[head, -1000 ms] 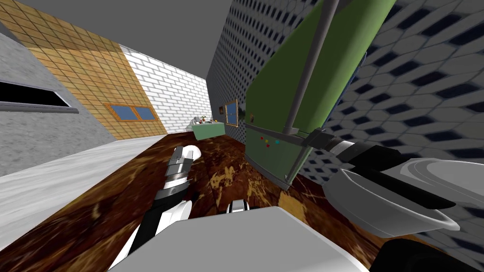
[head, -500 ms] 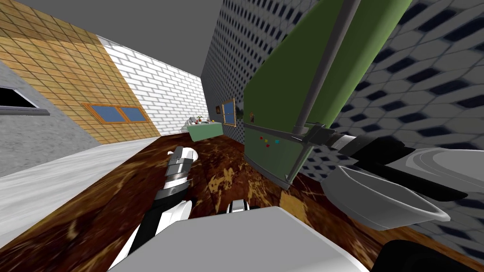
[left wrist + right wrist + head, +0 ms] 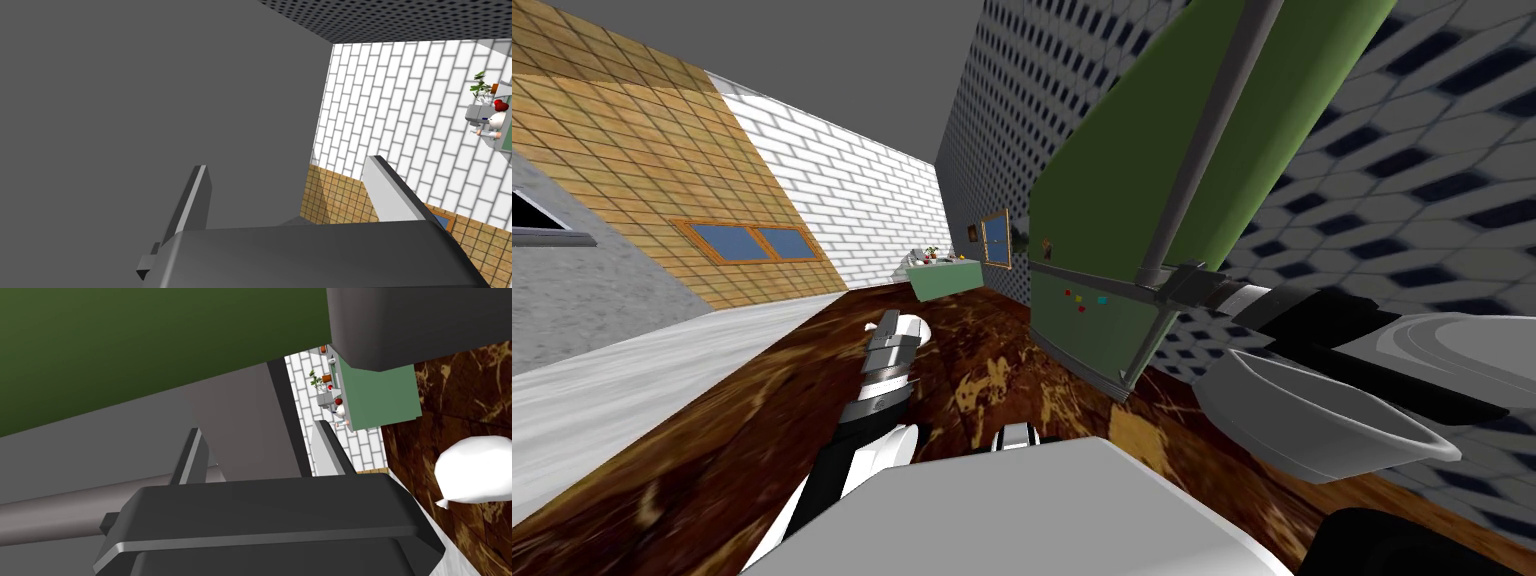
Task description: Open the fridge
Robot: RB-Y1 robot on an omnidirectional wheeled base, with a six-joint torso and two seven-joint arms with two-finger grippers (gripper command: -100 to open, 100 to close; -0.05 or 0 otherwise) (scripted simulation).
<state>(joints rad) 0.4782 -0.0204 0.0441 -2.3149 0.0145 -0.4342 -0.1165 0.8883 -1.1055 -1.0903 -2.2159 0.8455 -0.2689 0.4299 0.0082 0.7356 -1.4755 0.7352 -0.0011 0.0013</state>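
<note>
A tall green fridge (image 3: 1112,200) stands against the patterned wall, with a long grey handle (image 3: 1202,150) running along its door edge. At the handle's lower bracket, my right gripper (image 3: 1180,285) reaches in from the right. In the right wrist view the right gripper (image 3: 255,430) has its two fingers narrowed on the sides of the grey handle (image 3: 245,413), and the green door face (image 3: 125,348) is close behind. My left arm (image 3: 887,370) hangs over the floor, away from the fridge. The left gripper (image 3: 287,165) is open with nothing between its fingers.
The floor (image 3: 992,380) is brown and marbled. A green counter (image 3: 947,275) with a plant and small items stands at the far white brick wall. Small coloured magnets (image 3: 1080,297) dot the fridge's lower door. The patterned wall (image 3: 1392,200) is close on the right.
The whole head view has swung, so I have moved relative to the fridge. My right gripper has stayed on the handle and sits in about the same place on it. The left arm is unchanged.
</note>
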